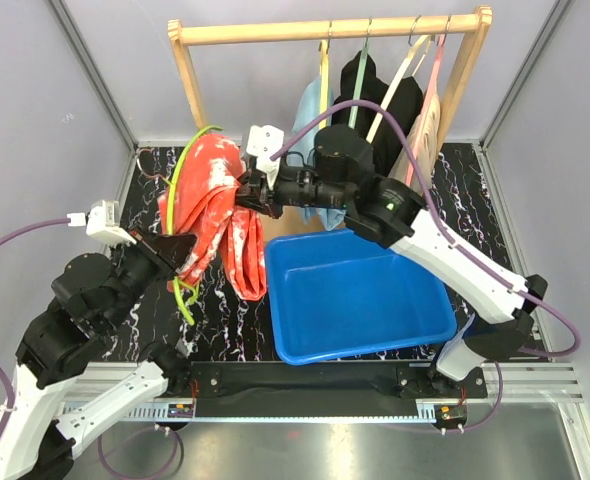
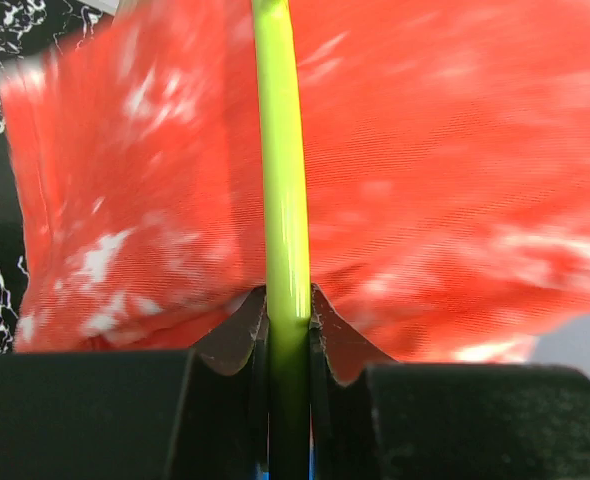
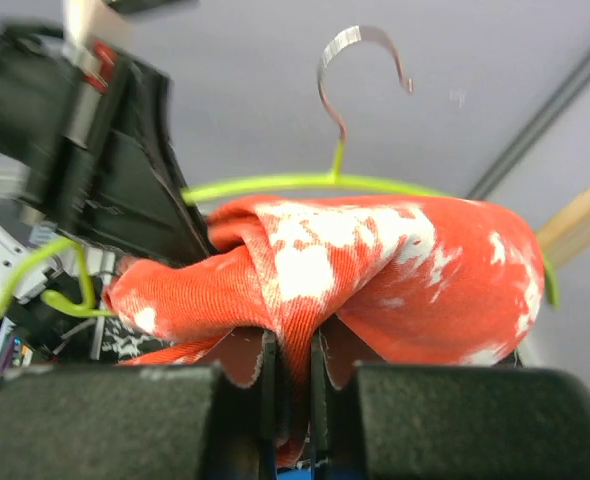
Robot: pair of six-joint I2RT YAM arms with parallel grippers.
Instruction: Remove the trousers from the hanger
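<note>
The red trousers with white blotches (image 1: 215, 205) hang over a lime-green hanger (image 1: 183, 190) held in the air left of the bin. My left gripper (image 1: 180, 252) is shut on the green hanger bar (image 2: 285, 250), with red cloth (image 2: 425, 170) behind it. My right gripper (image 1: 250, 190) is shut on a fold of the red trousers (image 3: 315, 280); the hanger's bar (image 3: 275, 183) and metal hook (image 3: 360, 60) show above. Light blue (image 1: 308, 120), black (image 1: 370, 95) and beige (image 1: 427, 135) trousers hang on the wooden rail (image 1: 330, 30). The second black pair I cannot tell apart.
A blue plastic bin (image 1: 350, 295) sits on the black marbled mat (image 1: 145, 300), right of the red trousers. The wooden rack's posts (image 1: 187, 75) stand at the back. Grey walls close in both sides.
</note>
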